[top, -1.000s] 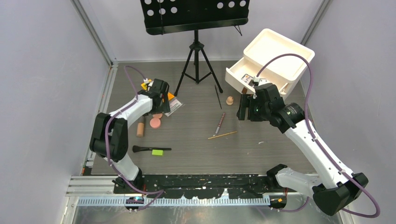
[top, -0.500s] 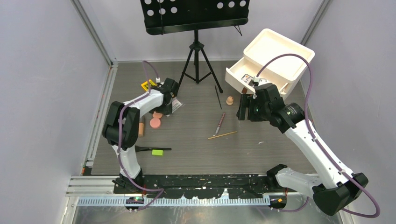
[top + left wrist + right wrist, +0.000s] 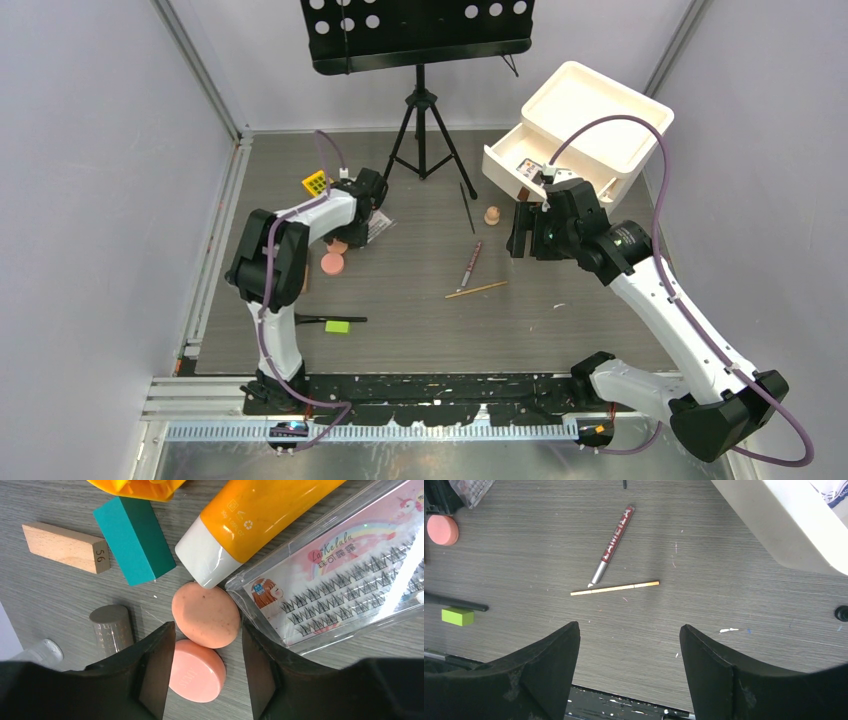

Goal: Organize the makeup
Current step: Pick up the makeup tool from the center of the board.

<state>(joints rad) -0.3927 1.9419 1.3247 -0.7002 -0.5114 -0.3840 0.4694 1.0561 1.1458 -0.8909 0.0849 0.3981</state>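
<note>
Grey bench (image 3: 420,300), cluttered | peach sponge (image 3: 206,614) just beside orange tube (image 3: 265,515) cap | left fingers (image 3: 155,670) parted, straddling sponge, likely to pinch it | right fingers (image 3: 539,675) wide, empty, well apart from tube

Even bright light, soft shadows, sharp focus.

Drawer box (image 3: 590,125) far right, music stand (image 3: 420,110) far ctr. Pen (image 3: 471,265) & pencil (image 3: 477,290) mid-counter (image 3: 560,330), pen farther. Brush (image 3: 320,319) near left, block (image 3: 337,327) just beside. Left: sponge (image 3: 206,614) btwn tube (image 3: 260,510), lash tray (image 3: 340,590) & compact (image 3: 196,670).
</note>
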